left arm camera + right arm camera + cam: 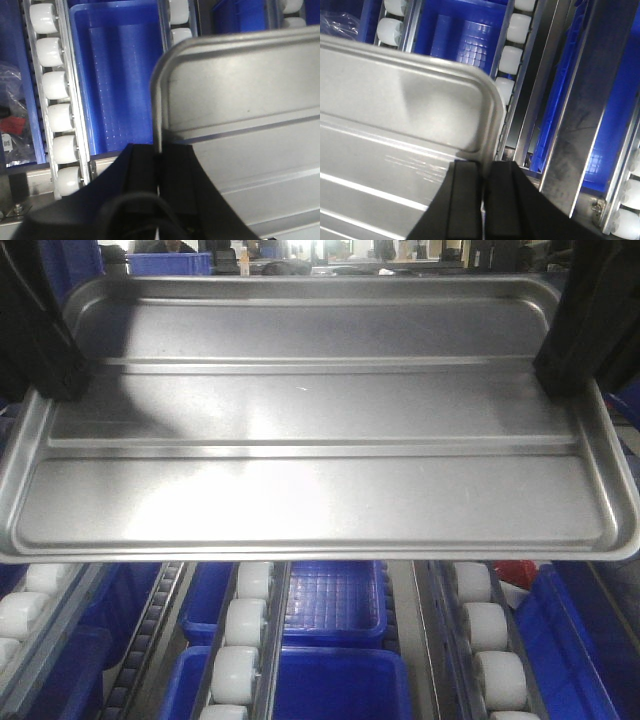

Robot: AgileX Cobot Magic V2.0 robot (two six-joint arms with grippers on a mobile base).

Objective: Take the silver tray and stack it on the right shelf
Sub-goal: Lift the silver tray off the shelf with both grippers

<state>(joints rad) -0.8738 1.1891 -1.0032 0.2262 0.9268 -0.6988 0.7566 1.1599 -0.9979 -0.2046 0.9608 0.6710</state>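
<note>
The silver tray hangs level and fills most of the front view, its two long ridges running across the base. My left gripper is shut on the tray's left rim and my right gripper on its right rim. In the left wrist view the black fingers pinch the thin rim of the tray. The right wrist view shows the same pinch by the right gripper just below a rounded corner of the tray. The right shelf's white rollers lie below the tray, apart from it.
Blue plastic bins sit under the roller rails. A wide steel bar slants past the right gripper. Clear bags and a red item lie at the far left. More rollers run on the right.
</note>
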